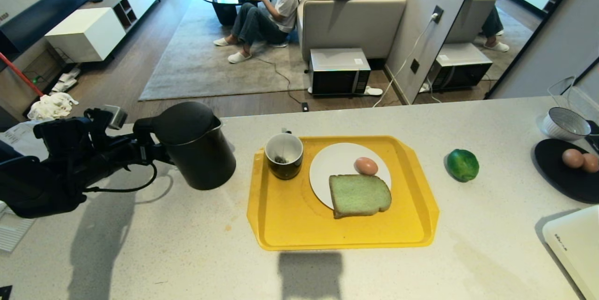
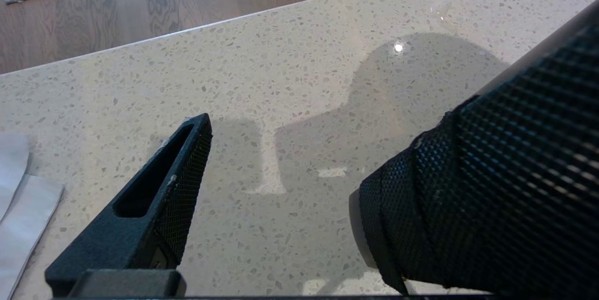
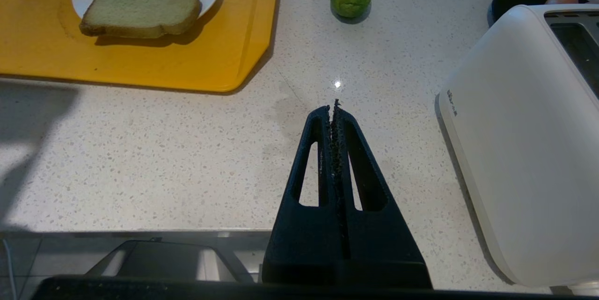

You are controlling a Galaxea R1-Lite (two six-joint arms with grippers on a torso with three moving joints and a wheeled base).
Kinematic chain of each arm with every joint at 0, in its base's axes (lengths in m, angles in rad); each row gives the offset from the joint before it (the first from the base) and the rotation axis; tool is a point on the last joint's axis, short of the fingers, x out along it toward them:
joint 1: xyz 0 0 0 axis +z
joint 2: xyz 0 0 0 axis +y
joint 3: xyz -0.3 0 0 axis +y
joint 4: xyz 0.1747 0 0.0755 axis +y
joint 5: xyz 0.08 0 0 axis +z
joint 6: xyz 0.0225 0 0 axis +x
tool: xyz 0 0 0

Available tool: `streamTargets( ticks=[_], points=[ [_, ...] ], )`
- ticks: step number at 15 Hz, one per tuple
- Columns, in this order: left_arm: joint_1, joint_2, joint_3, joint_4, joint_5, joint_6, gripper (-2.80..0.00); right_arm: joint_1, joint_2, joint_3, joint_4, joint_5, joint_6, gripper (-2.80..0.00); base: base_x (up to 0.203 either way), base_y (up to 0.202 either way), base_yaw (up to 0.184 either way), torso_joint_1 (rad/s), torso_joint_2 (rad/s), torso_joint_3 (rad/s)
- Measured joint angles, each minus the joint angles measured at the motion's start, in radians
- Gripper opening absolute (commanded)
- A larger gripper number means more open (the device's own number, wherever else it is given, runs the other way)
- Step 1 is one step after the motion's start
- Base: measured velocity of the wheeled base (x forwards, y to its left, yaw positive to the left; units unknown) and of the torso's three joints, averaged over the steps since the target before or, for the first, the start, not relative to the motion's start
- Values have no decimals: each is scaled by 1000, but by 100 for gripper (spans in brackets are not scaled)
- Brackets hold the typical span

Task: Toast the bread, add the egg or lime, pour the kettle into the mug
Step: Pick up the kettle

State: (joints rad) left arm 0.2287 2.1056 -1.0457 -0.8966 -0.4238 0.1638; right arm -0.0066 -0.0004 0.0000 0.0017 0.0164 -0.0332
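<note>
Speckled pale stone countertop spans the foreground; behind it lies a living room where a person sits on the floor at a laptop.

Status of bread step: the thick slice of pale green bread with thin brown crust lies on the round white plate, overhanging its near edge, on the yellow plastic tray. The white toaster stands at the right near corner, well apart from the slice. Whether the slice is already toasted cannot be told.

Status of topping step: the small pinkish-brown egg rests on the plate, touching or just beside the far edge of the bread. The glossy dark green lime lies on the counter to the right of the tray.

Status of pouring step: the small dark glossy mug with white inside stands on the far left corner of the tray with a teabag inside; no water level is discernible. The tall matte black kettle stands left of the tray, near the mug.

Left gripper is spread wide at the kettle's handle side, grasping nothing. Right gripper is clenched empty, parked over the counter beside the toaster.

Judgement: pouring appears to be the remaining or concluding step
</note>
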Motion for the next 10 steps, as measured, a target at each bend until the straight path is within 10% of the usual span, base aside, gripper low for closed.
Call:
streamTargets(
  ticks=[10],
  points=[
    [-37, -9, -19, -3, 0, -16, 0, 0, 0, 0, 0, 0, 0, -280, 0, 0, 0, 0, 0, 0]
  ],
)
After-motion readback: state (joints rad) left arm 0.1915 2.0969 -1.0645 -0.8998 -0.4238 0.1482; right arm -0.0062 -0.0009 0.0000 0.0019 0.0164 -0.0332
